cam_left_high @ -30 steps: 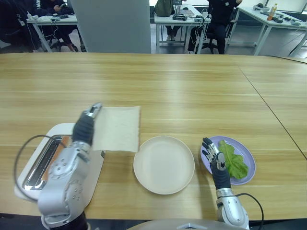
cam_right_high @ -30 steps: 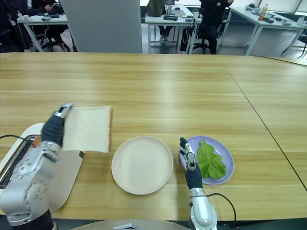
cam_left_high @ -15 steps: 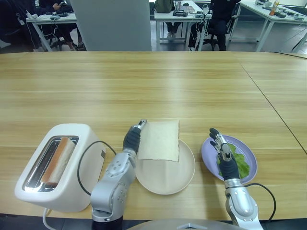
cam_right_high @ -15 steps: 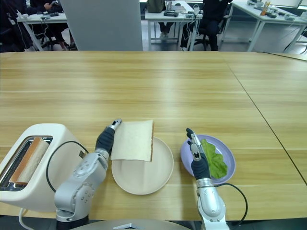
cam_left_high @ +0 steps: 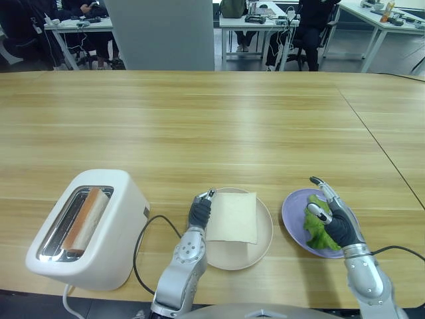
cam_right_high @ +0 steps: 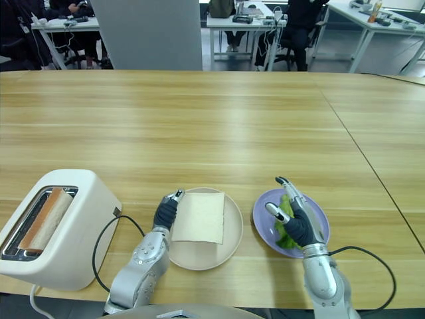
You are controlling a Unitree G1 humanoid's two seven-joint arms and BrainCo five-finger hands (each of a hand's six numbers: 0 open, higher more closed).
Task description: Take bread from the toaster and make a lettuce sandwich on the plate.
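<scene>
A white toaster (cam_left_high: 113, 256) stands at the front left with one bread slice (cam_left_high: 85, 219) in its slot. A second white bread slice (cam_left_high: 232, 217) lies flat on the cream plate (cam_left_high: 232, 256). My left hand (cam_left_high: 199, 212) is at this slice's left edge, its fingers pinched on it. To the right, green lettuce (cam_left_high: 313, 226) lies on a purple plate (cam_left_high: 293, 206). My right hand (cam_left_high: 337, 224) is over the lettuce with fingers spread, partly covering it.
A black cable (cam_left_high: 157, 228) loops across the table between the toaster and my left arm. The wide wooden table (cam_left_high: 219, 126) stretches behind the plates. Office desks and chairs stand beyond its far edge.
My left hand carried the bread slice from above the toaster to the right and down onto the cream plate. My right hand moved over the lettuce. The camera view shifted too.
</scene>
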